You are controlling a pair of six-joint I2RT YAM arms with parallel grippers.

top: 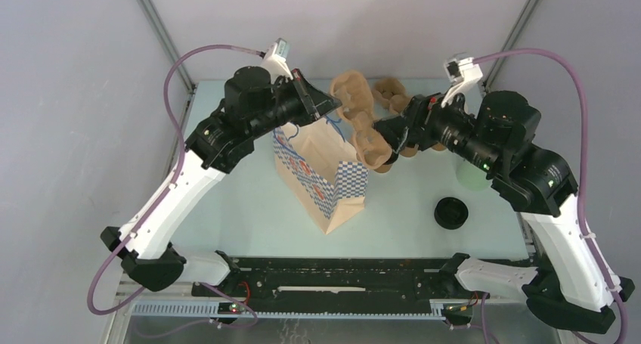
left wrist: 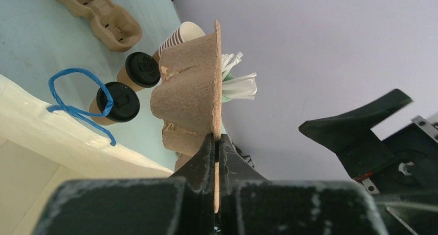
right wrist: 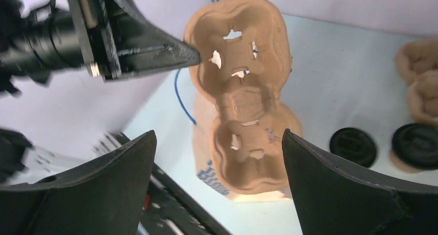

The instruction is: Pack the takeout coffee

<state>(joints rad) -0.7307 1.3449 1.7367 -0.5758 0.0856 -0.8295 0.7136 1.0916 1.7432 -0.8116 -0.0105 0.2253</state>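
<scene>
We record:
- One cup carrier (top: 360,111) of brown moulded pulp, held in the air above the open paper bag (top: 323,179).
- The left gripper (left wrist: 217,142) is clamped on the carrier's rim.
- The right gripper (right wrist: 218,138) has its fingers spread wide and faces the carrier's hollow side.
- Two lidded cups (left wrist: 118,102) (left wrist: 140,69) stand upright side by side on the table (top: 249,208), beyond the bag.
- They are near a stack of cups (left wrist: 178,36) and a second carrier (left wrist: 100,15).
- One loose black lid (top: 451,212) lies near the right arm.
</scene>
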